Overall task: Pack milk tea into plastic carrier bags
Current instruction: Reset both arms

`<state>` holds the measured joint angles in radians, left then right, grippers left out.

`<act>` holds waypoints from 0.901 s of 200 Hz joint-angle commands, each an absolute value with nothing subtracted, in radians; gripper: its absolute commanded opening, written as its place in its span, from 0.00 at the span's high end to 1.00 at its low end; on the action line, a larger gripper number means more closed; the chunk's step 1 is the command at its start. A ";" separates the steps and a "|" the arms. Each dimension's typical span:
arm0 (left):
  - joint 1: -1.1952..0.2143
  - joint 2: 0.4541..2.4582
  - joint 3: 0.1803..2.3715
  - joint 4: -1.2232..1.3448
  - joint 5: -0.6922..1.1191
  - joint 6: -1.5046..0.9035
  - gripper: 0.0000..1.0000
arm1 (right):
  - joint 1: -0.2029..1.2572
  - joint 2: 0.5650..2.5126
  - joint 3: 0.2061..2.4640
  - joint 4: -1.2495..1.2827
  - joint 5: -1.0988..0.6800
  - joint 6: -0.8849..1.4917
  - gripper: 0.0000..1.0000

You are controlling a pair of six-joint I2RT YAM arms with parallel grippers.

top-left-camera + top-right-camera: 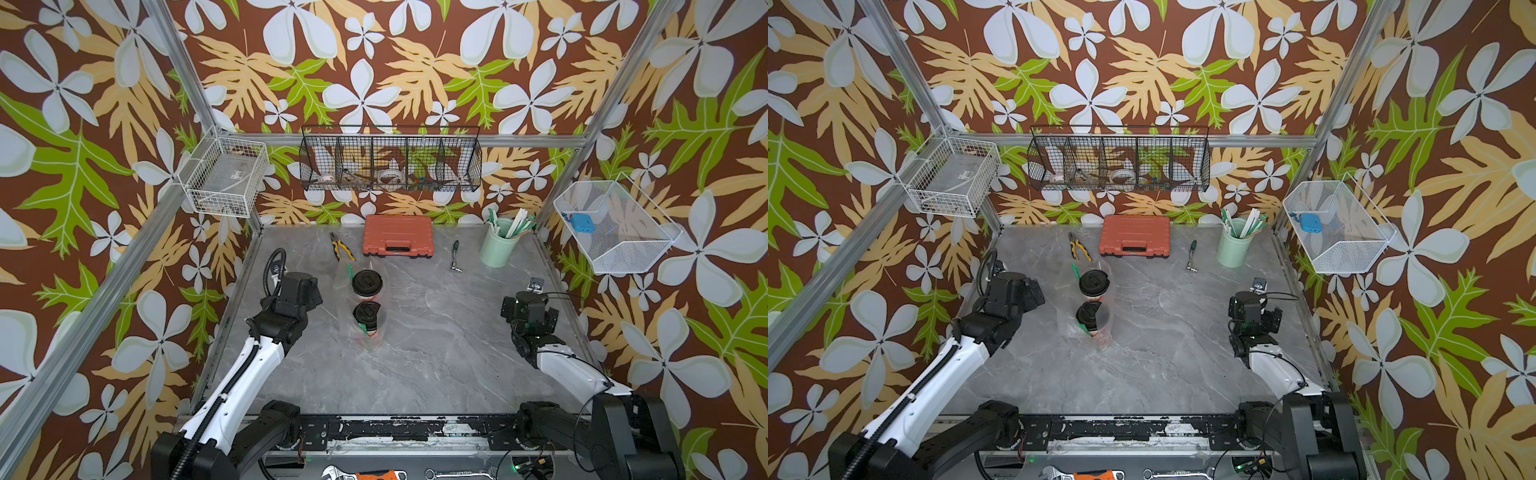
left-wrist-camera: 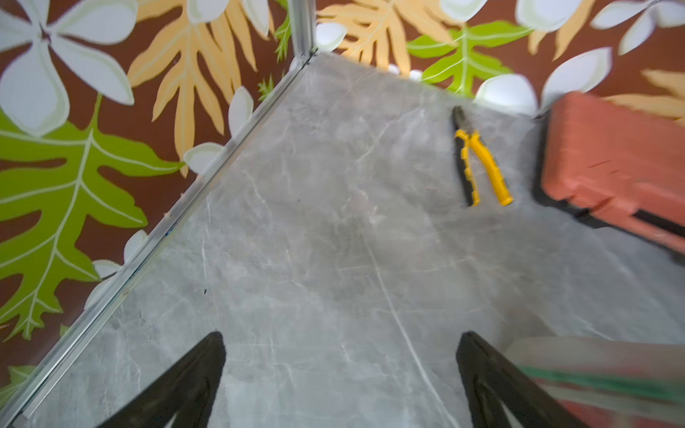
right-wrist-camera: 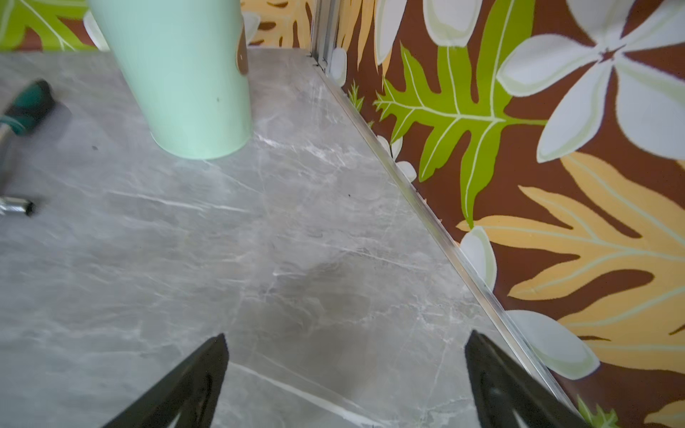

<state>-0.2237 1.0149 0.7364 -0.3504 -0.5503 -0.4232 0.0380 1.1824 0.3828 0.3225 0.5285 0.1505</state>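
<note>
Left gripper [image 2: 343,335]: black fingers spread wide, holding nothing, above the bare grey marble-look tabletop [image 2: 333,241].
Right gripper [image 3: 347,335]: likewise spread wide and empty (a mint-green cup [image 3: 185,74] stood ahead).
Milk tea: far red paper cup with black domed lid [image 1: 367,283] and near red paper cup with black domed lid [image 1: 366,312] stood mid-table, one behind the other, thin clear plastic carrier bags [image 1: 380,332] crinkled around them, apart from both grippers.

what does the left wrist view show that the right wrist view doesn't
Only the left wrist view: the pliers, the case and a blurred red-and-green edge, probably a cup. Only the right wrist view: the mint cup and the ratchet. Both: the table, the wall, and an open, empty gripper over bare table: the left gripper, the right gripper.
</note>
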 commanded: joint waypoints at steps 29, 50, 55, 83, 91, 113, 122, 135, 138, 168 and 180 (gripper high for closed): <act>-0.204 1.034 0.425 0.356 -0.743 -0.253 0.00 | 0.026 1.342 0.330 0.791 0.442 0.047 0.00; -0.204 1.079 0.291 0.668 -0.716 -0.173 0.00 | 0.026 1.332 0.315 0.806 0.396 0.025 0.01; -0.204 1.099 0.263 0.742 -0.703 -0.160 0.00 | 0.026 1.311 0.298 0.818 0.369 0.020 0.02; -0.204 1.219 0.194 1.036 -0.630 -0.072 0.00 | 0.029 1.232 0.179 0.979 0.192 0.051 0.02; -0.204 1.234 0.192 1.069 -0.592 -0.059 0.00 | 0.029 1.241 0.187 0.979 0.200 0.052 0.02; -0.195 1.319 0.185 1.166 -0.540 -0.049 0.00 | 0.018 1.330 0.182 1.092 0.192 0.051 0.01; -0.194 1.337 0.169 1.224 -0.540 -0.031 0.00 | 0.019 1.371 0.189 1.113 0.178 0.048 0.02; -0.190 1.301 0.158 1.190 -0.500 -0.046 0.00 | 0.020 1.422 0.175 1.176 0.161 0.038 0.02; -0.188 1.305 0.146 1.218 -0.490 -0.041 0.00 | 0.020 1.432 0.175 1.187 0.161 0.036 0.02; -0.174 1.404 0.082 1.452 -0.428 -0.009 0.00 | 0.031 1.459 0.229 1.112 0.182 0.034 0.01; -0.163 1.356 0.130 1.260 -0.378 -0.036 0.00 | 0.029 1.462 0.229 1.116 0.182 0.033 0.00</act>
<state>-0.1795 1.3739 0.0940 1.2488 -0.4850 -0.0456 0.0265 1.4559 0.2234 1.0851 0.1841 0.0441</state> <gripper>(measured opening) 0.998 0.994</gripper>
